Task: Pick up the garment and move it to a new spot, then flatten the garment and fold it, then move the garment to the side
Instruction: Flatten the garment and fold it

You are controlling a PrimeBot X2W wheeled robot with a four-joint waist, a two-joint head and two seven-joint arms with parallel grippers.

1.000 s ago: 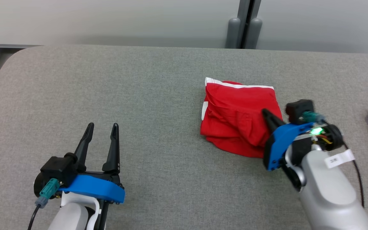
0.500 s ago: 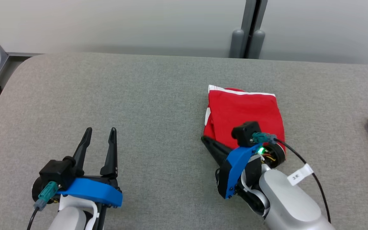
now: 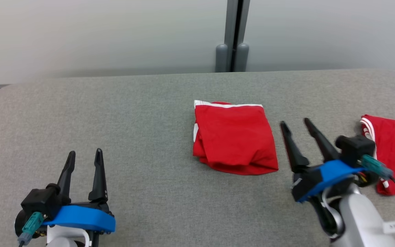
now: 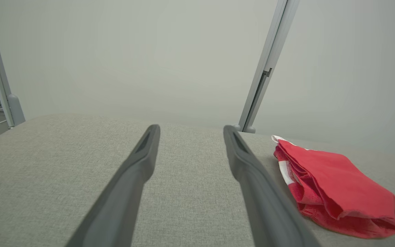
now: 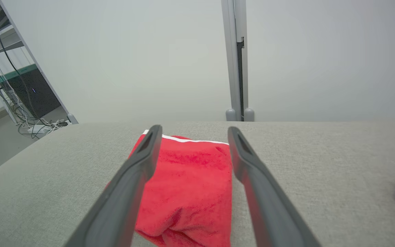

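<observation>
Fingers (image 3: 292, 149) of the right gripper (image 3: 294, 122) are spread, holding nothing; those of the left gripper (image 3: 84, 152) likewise stand apart. A second red garment (image 3: 394, 147) lies just right of the right fingers, and a grey post (image 3: 232, 37) stands beyond the table (image 3: 132, 113). The folded red garment (image 3: 233, 137) lies just left of the right fingers, untouched, its white-trimmed edge pointing away and its long axis roughly parallel to them.

I saw the red garment (image 3: 233, 137) folded into a compact, roughly square bundle, white trim along its far edge, lying flat near the middle of the grey tabletop (image 3: 115, 120).
</observation>
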